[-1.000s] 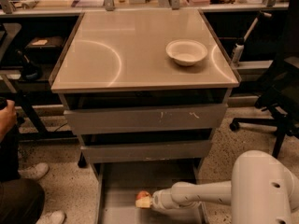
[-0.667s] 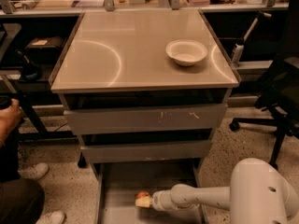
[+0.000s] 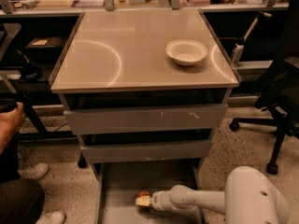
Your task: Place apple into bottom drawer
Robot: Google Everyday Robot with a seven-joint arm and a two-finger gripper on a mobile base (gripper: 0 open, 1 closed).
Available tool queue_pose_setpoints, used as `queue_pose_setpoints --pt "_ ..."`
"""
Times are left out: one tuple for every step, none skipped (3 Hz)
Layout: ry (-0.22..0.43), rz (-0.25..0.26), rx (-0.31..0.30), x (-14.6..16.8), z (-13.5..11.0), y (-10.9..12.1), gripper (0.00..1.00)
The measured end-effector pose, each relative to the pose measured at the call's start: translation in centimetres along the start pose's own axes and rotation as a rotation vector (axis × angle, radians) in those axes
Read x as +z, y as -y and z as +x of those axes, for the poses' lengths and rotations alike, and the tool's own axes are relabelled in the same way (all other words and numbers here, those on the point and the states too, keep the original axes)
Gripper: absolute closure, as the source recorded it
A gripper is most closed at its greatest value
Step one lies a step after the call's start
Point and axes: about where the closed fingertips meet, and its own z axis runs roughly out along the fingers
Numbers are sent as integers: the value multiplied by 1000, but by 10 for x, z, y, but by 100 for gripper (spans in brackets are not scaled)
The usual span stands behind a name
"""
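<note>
The bottom drawer (image 3: 122, 181) is pulled out under the cabinet, a shallow grey tray with thin side rails. My white arm reaches into it from the lower right. My gripper (image 3: 145, 200) is low over the drawer floor near its middle. The apple (image 3: 141, 195), reddish, shows at the gripper's tip, just above or on the drawer floor; I cannot tell whether it rests there.
A white bowl (image 3: 186, 52) stands on the cabinet top (image 3: 117, 55). Two upper drawers (image 3: 145, 119) are nearly closed. A person's hand (image 3: 10, 118) and shoes (image 3: 32, 171) are at the left. A black office chair (image 3: 280, 101) stands at the right.
The arm and the apple have stayed at almost the same spot in the bottom drawer, shifting only slightly. The person's hand at the left has stayed about level.
</note>
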Motion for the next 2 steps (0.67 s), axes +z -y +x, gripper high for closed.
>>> queue_pose_setpoints --pt "-3 -5 25 10 1 11 100" --pt "-3 -5 26 9 1 10 100"
